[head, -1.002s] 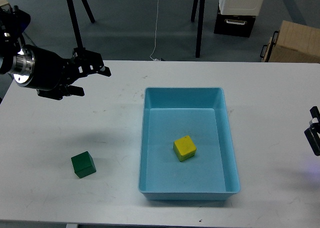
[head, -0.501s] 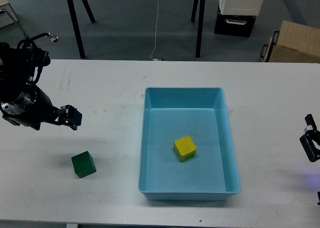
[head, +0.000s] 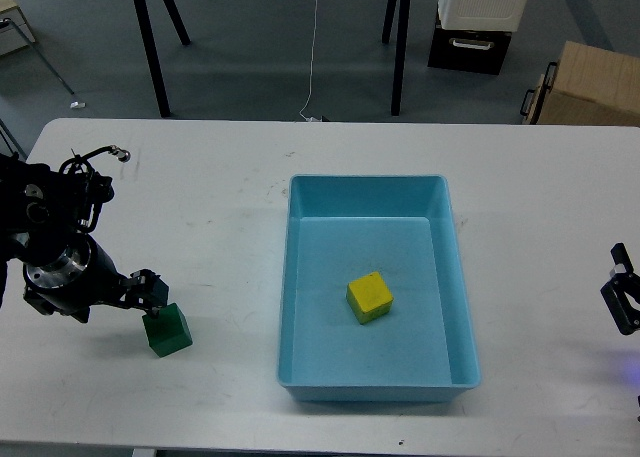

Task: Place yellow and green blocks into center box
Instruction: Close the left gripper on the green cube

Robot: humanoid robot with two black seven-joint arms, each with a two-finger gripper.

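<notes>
Light-blue plastic box (head: pixel 455 277) sat on the white table (head: pixel 230 207), right of centre, its long side running near to far. Inside it: one yellow block (head: pixel 369 297), lying on the floor of the box, slightly turned, clear of all four walls. Nothing else in the box.

Green block (head: pixel 166 330) was outside the box, on the table well to the left of it, toward the near edge.

Left gripper (head: pixel 148 295) was coming down toward the green block, still a little way above it. It was seen dark and end-on; could not tell whether its jaws were spread or pressed together.

Right gripper (head: pixel 622 299) was only partly in view at the right edge, over the table, well apart from the box. State of its jaws could not be told.

No readable writing or labels on box, blocks or table.
</notes>
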